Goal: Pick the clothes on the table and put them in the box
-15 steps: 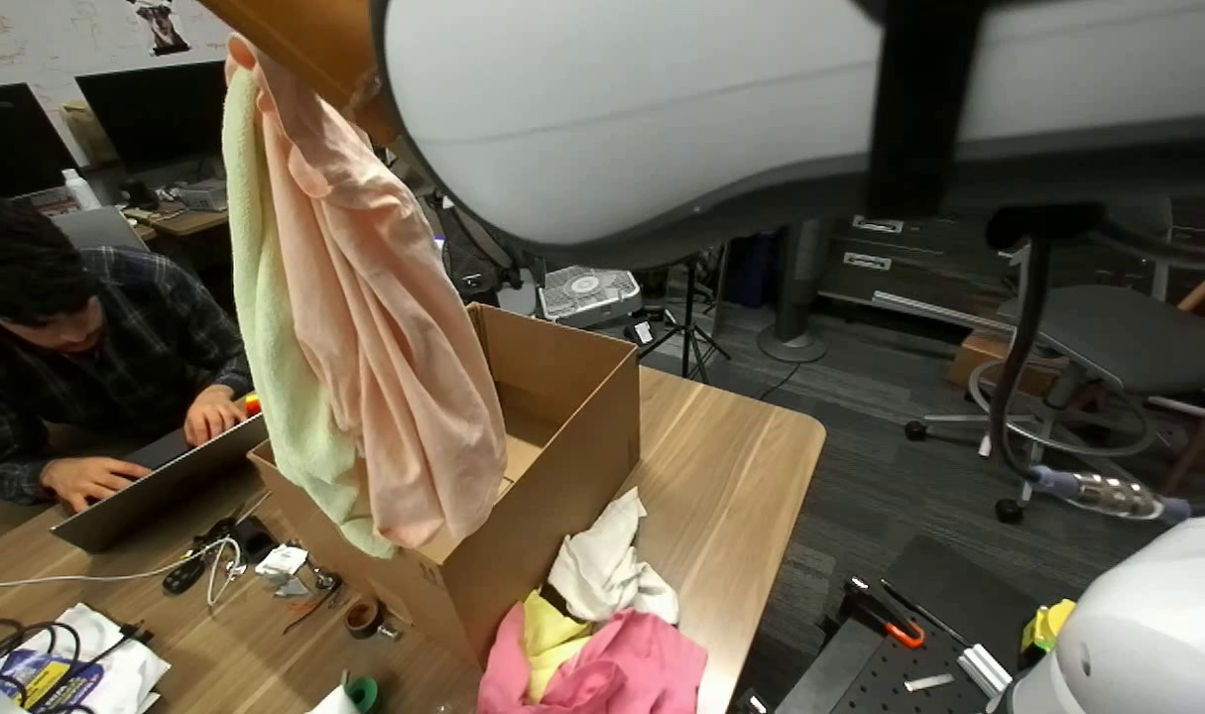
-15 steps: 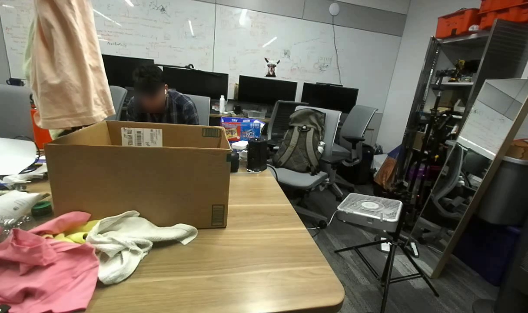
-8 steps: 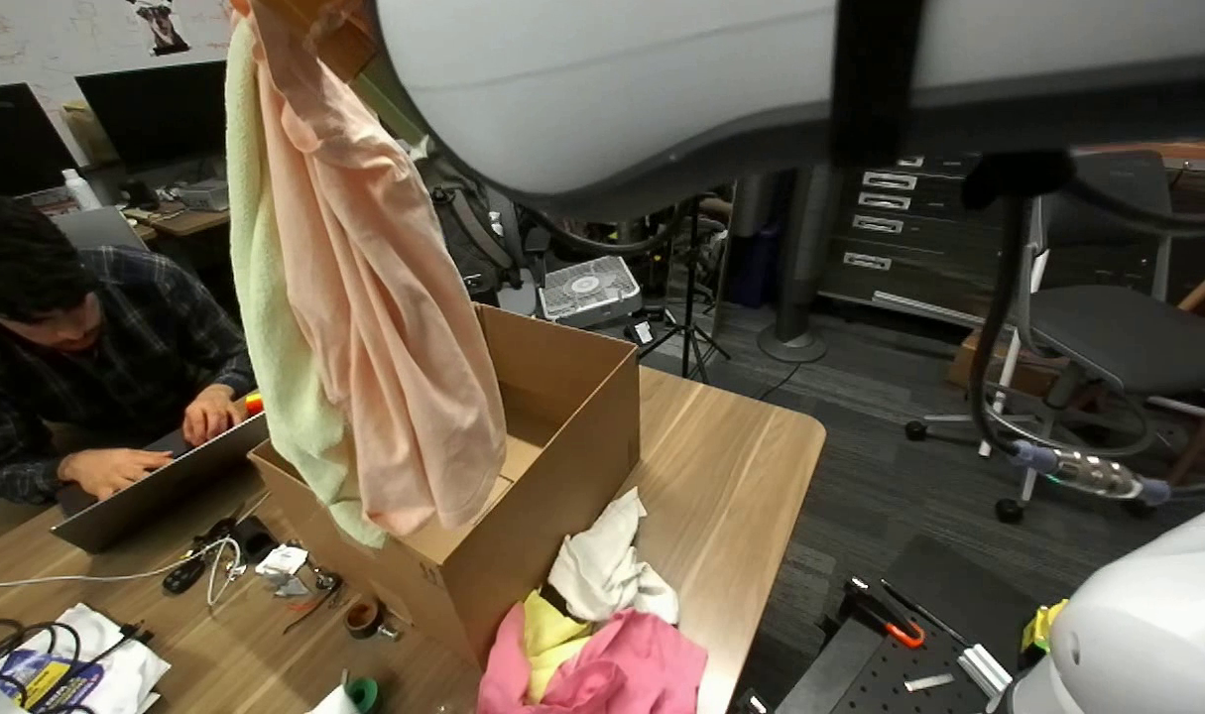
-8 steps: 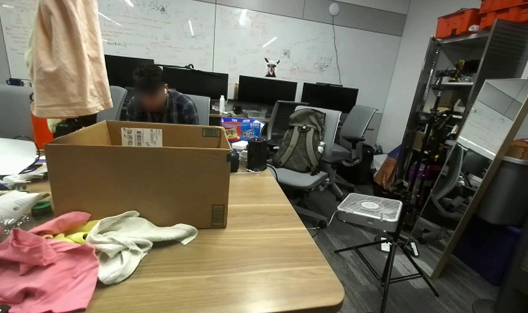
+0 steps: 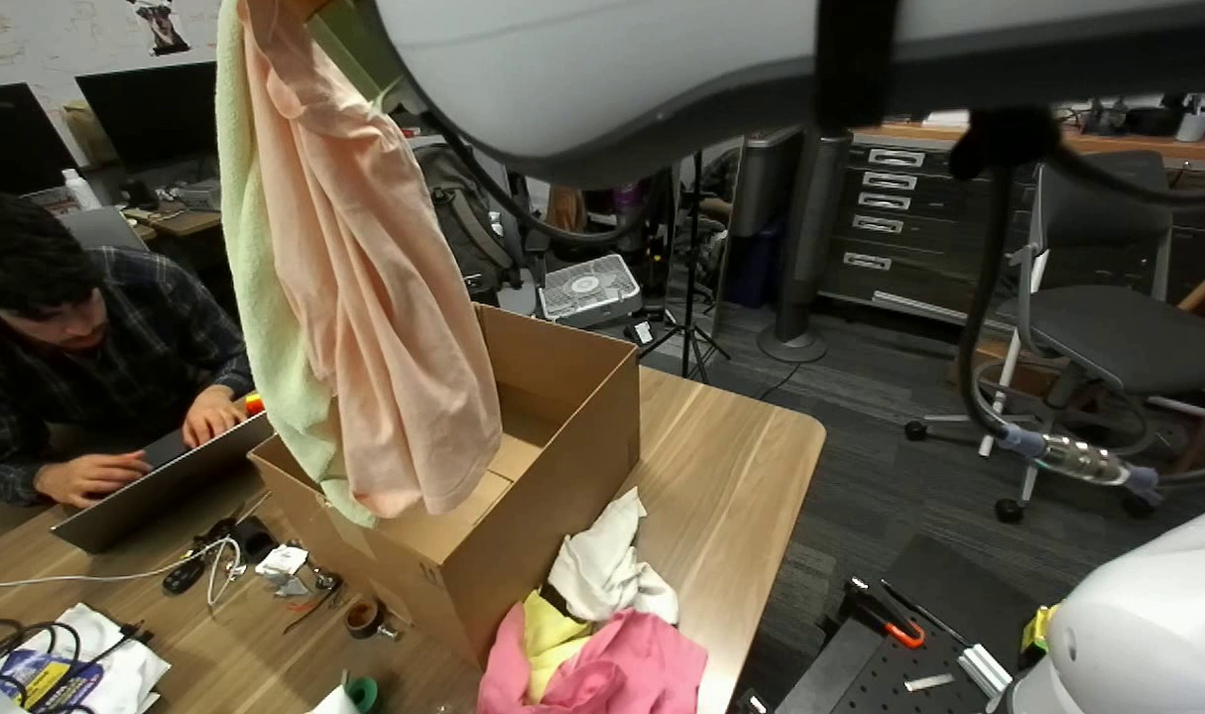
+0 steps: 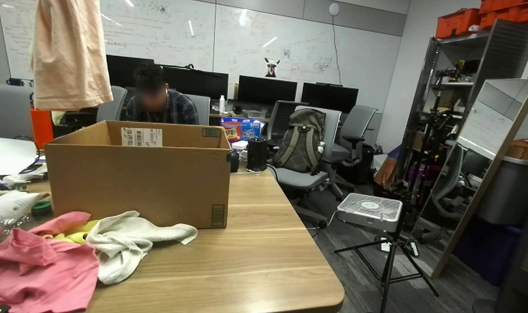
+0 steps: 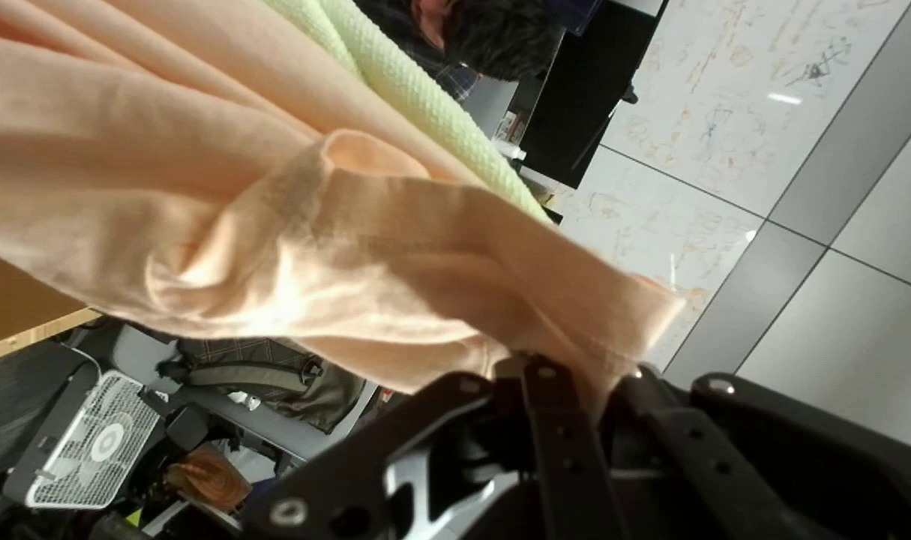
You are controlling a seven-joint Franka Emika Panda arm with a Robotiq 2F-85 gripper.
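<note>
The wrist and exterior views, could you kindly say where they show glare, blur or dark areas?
Wrist view: a washed-out bright patch on the peach garment, the tool holding it dark; in an exterior view, white streaks on the whiteboard and the seated man's face blurred; in an exterior view, pale sheen near the edge of the table.

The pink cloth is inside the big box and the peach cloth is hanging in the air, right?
No, the pink cloth is outside the big box, on the table, as both exterior views show. The peach cloth is hanging in the air.
</note>
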